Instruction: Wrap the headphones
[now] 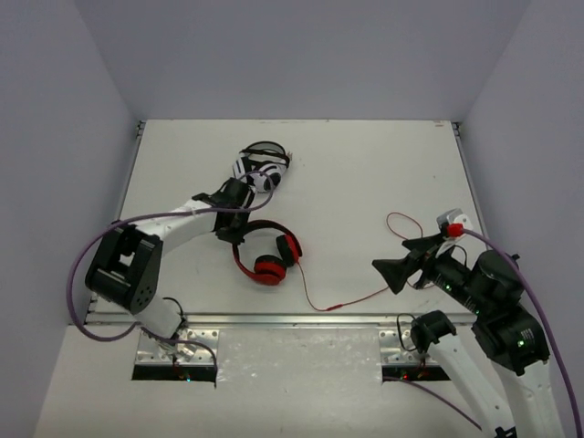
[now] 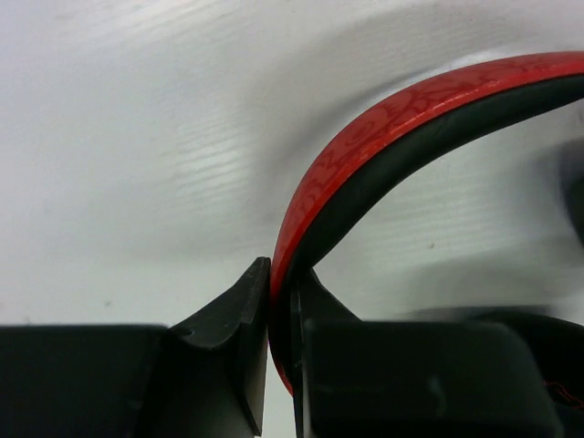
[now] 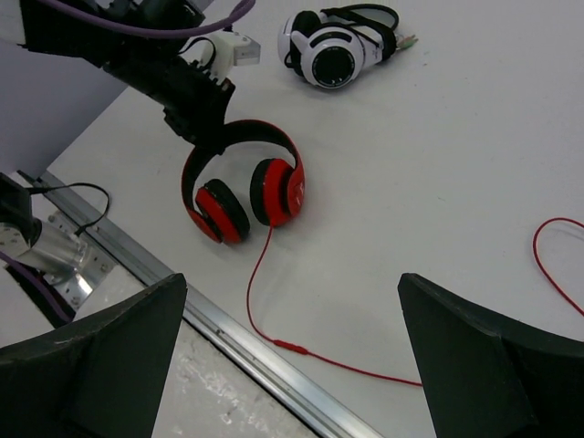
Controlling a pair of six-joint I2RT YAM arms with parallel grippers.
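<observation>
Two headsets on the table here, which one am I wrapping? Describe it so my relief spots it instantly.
On the white table, look left of centre, where the left hand pinches a headband. That is the red headphones, nearer the arm bases than the white-and-black striped headphones; only the red pair trails a thin red cable.

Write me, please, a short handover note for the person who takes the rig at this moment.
Left gripper: shut on the headband of the red headphones, which rest on the table left of centre.
Right gripper: open, empty, above the near right side.
Cable: loose on the table, running right along the near edge, ending in a loop.
Done: headphones gripped.
To do: all the wrapping.
</observation>
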